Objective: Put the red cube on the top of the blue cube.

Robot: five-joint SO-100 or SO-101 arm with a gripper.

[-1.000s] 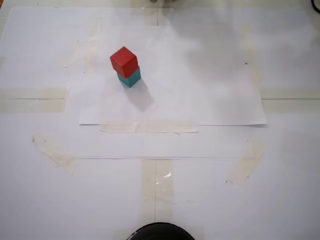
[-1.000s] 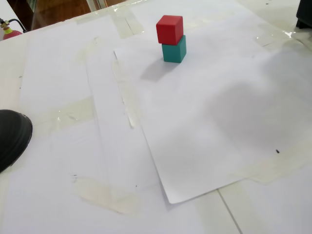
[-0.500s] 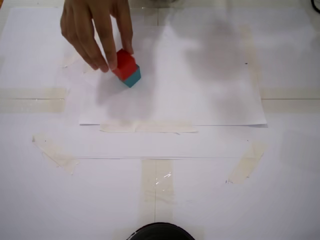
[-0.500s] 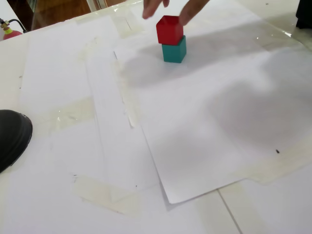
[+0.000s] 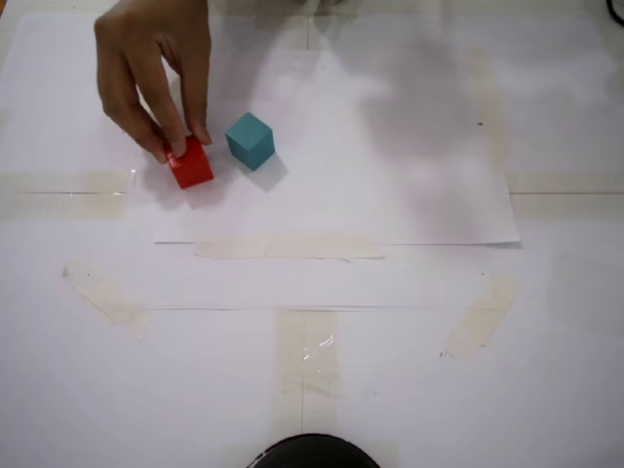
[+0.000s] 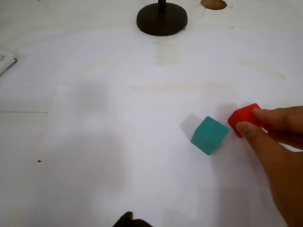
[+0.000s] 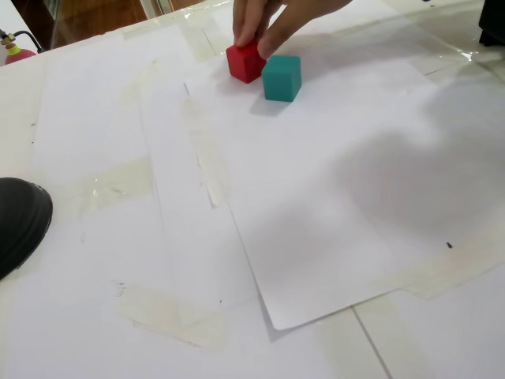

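A person's hand reaches in from the 11 o'clock corner of a fixed view and pinches the red cube between fingertips, low on the white paper sheet. The blue cube sits alone on the sheet just beside it, at about 2 o'clock from the red one, the two apart. In the wrist view a round black base stands at 12 o'clock, and only a dark sliver at 6 o'clock may be the gripper, so I cannot tell its opening.
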